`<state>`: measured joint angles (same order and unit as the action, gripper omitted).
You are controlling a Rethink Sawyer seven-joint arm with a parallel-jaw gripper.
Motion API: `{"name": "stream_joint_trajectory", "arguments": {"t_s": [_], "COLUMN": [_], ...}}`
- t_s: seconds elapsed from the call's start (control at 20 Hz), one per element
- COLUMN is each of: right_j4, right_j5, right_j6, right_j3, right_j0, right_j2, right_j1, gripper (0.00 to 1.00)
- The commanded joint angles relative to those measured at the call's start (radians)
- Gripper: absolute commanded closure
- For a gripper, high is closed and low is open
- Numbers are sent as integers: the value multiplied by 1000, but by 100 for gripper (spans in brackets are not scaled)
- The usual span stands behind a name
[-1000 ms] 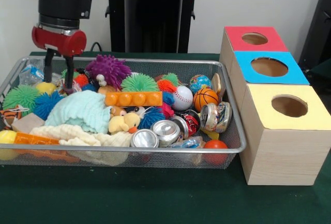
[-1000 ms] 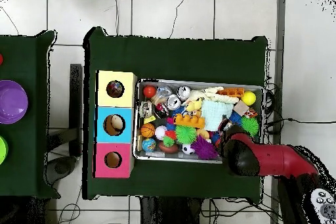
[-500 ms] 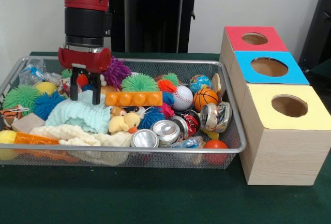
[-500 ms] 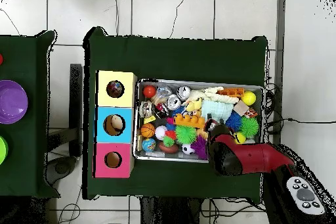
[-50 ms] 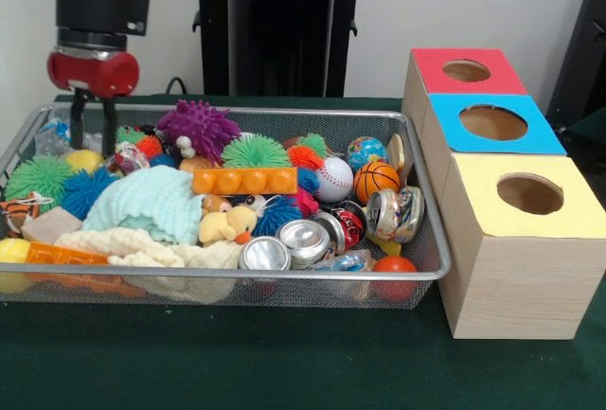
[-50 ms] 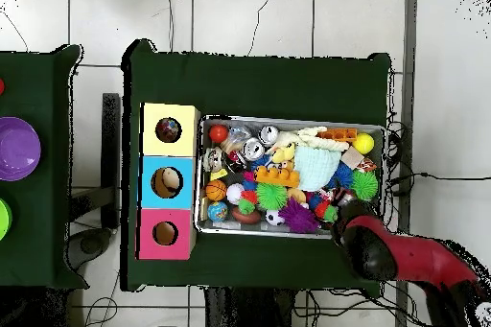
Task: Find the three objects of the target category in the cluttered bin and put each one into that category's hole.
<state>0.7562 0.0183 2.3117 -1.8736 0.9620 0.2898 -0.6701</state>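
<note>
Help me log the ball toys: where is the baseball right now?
In the front view the baseball lies right of centre in the wire bin, touching the basketball on its right, with the orange bump block to its left.

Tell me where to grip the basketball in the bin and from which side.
Take the basketball from above, fingers across its widest part. It sits high in the pile with its top bare, but the baseball and a can crowd its sides, so fingers would likely have to wedge in.
</note>
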Motion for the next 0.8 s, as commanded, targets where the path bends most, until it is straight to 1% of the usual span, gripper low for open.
{"name": "stream_joint_trajectory", "arguments": {"t_s": [0.05,0.15,0.25,0.4,0.5,0.6,0.8], "right_j4": [27,36,64,106,120,130,135], "right_j5": [169,167,130,46,7,-17,-40], "right_j6": [-186,-174,-134,-63,-31,-10,10], "right_j3": [-108,-121,-124,-114,-113,-113,-116], "right_j0": [106,117,99,45,21,4,-10], "right_j2": [173,178,150,79,44,21,1], "right_j1": [-96,-96,-79,-29,-12,-4,8], "gripper": [0,0,0,0,0,0,0]}}
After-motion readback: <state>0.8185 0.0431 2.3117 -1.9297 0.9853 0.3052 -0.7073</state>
